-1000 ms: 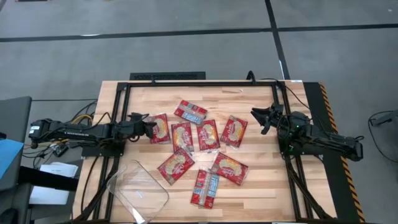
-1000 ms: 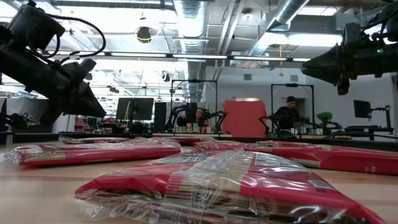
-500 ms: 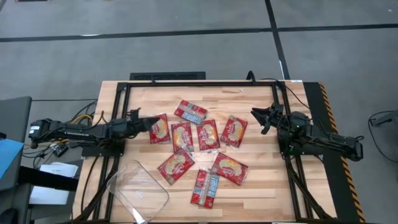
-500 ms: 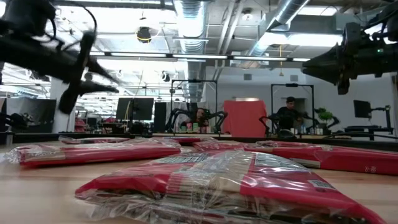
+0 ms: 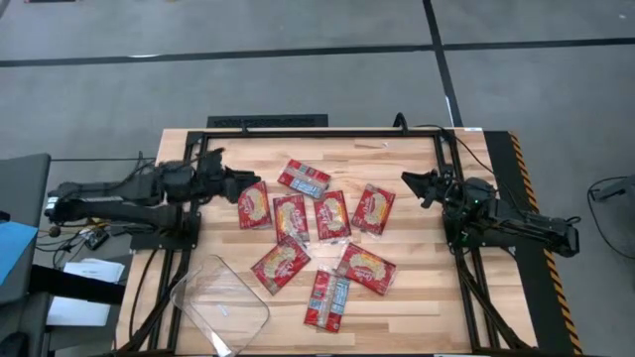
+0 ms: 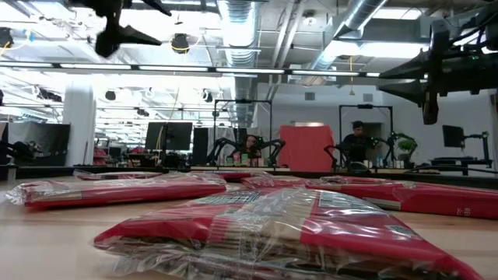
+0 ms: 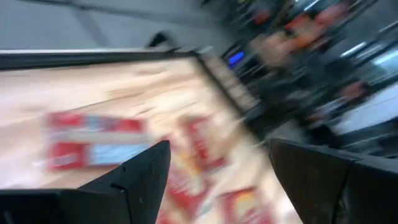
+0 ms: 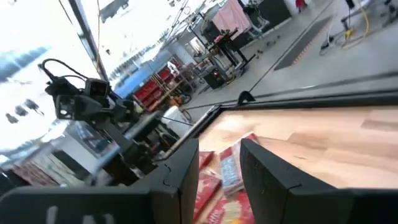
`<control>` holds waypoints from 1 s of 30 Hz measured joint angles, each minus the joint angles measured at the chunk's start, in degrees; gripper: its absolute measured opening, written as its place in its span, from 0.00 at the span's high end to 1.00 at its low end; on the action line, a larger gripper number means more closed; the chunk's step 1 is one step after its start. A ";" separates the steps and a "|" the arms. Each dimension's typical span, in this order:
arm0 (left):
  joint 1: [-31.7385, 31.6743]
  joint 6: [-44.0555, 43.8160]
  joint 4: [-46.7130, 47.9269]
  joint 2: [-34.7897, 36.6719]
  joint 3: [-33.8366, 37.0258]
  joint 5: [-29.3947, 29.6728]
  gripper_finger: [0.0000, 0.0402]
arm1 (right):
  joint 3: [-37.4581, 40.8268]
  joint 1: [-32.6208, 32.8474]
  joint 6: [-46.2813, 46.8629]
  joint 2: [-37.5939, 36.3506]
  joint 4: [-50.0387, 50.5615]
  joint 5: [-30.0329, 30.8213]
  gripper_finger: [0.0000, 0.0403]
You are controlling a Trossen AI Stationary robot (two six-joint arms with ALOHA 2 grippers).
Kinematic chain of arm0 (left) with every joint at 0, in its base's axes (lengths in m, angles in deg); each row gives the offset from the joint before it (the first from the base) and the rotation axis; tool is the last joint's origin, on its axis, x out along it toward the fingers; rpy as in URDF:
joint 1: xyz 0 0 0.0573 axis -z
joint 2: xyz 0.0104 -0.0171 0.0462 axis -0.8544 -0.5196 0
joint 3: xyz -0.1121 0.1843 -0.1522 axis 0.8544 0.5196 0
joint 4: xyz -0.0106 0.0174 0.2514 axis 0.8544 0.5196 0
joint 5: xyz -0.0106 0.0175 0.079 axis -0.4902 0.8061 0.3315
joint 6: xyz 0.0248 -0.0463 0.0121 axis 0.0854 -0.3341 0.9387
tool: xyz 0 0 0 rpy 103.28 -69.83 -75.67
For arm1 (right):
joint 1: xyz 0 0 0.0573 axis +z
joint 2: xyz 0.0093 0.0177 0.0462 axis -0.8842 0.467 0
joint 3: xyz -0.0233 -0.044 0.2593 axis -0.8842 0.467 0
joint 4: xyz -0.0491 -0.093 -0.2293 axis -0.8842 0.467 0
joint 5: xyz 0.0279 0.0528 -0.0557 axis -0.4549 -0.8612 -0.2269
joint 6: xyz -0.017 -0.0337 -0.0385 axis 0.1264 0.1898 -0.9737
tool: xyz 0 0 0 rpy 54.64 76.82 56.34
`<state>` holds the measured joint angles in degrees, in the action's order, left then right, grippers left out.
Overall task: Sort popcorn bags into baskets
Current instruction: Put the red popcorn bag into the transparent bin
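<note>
Popcorn bags (image 5: pixel 316 220) all lay unsorted on my worktop (image 5: pixel 407 288), basket (image 5: pixel 220 302) empty; left gripper (image 5: pixel 222 171) and right gripper (image 5: pixel 413 184) jaws parted, holding nothing.

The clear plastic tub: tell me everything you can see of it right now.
The clear plastic tub is a transparent rectangular container with rounded corners, its rim catching a pale glare. It sits near the wooden table's front left corner, turned at an angle to the table's edges, partly overhanging the black frame rail. No red popcorn packet is inside; the wood shows through its base. The nearest packet lies just beside it, apart. Neither gripper is near it.
</note>
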<state>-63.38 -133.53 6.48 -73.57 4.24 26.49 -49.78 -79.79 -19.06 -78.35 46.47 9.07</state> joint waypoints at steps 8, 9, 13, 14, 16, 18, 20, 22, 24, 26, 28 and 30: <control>-6.76 -0.04 34.48 -12.48 -24.64 -4.69 0.34 | 0.00 0.00 5.53 0.00 0.48 -0.06 0.66; -7.99 0.39 35.52 -13.31 -25.82 -6.80 0.34 | 0.00 0.00 6.63 0.01 0.33 -0.28 0.66; -14.87 2.74 40.58 -16.01 -26.75 -17.89 0.34 | -0.63 0.21 9.22 0.03 -2.58 -1.17 0.65; -17.16 3.91 43.77 -16.89 -26.73 -19.82 0.34 | -1.53 0.42 7.34 0.25 -2.16 -1.35 0.64; -21.15 6.64 49.61 -18.98 -26.70 -21.49 0.34 | -4.73 1.43 2.97 2.62 -2.02 -1.16 0.64; -24.57 8.85 52.69 -20.93 -26.66 -21.61 0.34 | -8.67 2.66 -0.92 7.17 0.76 1.04 0.64; -27.14 12.32 52.82 -22.09 -26.66 -22.66 0.34 | -12.81 3.75 -4.68 13.66 3.37 3.04 0.65; -29.39 15.37 52.00 -22.88 -26.66 -24.39 0.34 | -17.15 4.59 -7.78 21.54 3.13 3.23 0.66; -31.53 18.01 49.50 -23.59 -26.66 -26.53 0.34 | -21.52 5.07 -8.76 30.09 3.74 3.06 0.66; -33.50 20.01 46.43 -24.61 -26.66 -28.85 0.34 | -26.09 5.03 -8.80 38.90 4.77 3.12 0.65; -35.09 21.85 42.67 -26.39 -26.66 -30.76 0.34 | -29.95 4.99 -8.75 46.96 4.70 3.12 0.62; -36.24 23.23 38.49 -28.91 -26.66 -32.67 0.34 | -33.61 4.16 -8.16 53.83 4.76 3.25 0.59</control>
<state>-99.62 -110.30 44.97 -102.48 -22.42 -6.18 -83.39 -75.62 -27.22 -24.52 51.24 12.32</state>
